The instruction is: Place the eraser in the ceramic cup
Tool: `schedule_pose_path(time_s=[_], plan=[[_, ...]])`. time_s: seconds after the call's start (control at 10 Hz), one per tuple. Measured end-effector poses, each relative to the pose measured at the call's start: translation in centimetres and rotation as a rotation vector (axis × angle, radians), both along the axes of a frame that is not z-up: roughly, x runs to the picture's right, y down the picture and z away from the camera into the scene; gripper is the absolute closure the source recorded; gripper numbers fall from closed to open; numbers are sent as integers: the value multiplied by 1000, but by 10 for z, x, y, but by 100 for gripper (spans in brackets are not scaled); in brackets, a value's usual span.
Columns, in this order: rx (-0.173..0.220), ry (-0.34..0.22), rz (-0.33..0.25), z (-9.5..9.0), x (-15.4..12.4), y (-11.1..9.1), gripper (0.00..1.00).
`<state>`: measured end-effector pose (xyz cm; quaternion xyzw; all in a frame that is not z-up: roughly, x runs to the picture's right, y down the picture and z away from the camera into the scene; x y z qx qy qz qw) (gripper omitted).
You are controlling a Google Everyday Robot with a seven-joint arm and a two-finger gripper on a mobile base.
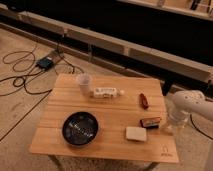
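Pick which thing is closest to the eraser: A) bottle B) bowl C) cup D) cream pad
D: the cream pad lies right by the eraser, nearer than anything else listed; the open gripper is by the right edge of the table, just past the eraser.

Lab: concrete floor [20, 125], loose cables [19, 75]; hand [176, 122] at table [115, 107] edge.

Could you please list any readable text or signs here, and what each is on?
Nothing is readable.
Label on the white bottle: blurred.
Small mark at the table's front-right corner: too small.
The gripper, at the table's right edge beside the eraser, shows no text.
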<state>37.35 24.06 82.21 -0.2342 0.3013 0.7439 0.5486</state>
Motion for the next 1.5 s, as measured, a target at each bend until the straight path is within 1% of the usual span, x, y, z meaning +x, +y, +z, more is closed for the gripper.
schedule_pose_path(time_s=[0.4, 0.8, 0.9, 1.1, 1.2, 1.4, 1.5], plan=[[32, -14, -17, 17, -6, -27, 35], [56, -58, -70, 43, -29, -59, 35], [60, -65, -78, 46, -32, -62, 35], [71, -74, -91, 47, -37, -70, 35], [77, -78, -95, 45, -38, -73, 35], [86, -93, -105, 33, -45, -76, 35], [100, -109, -114, 24, -52, -79, 35]])
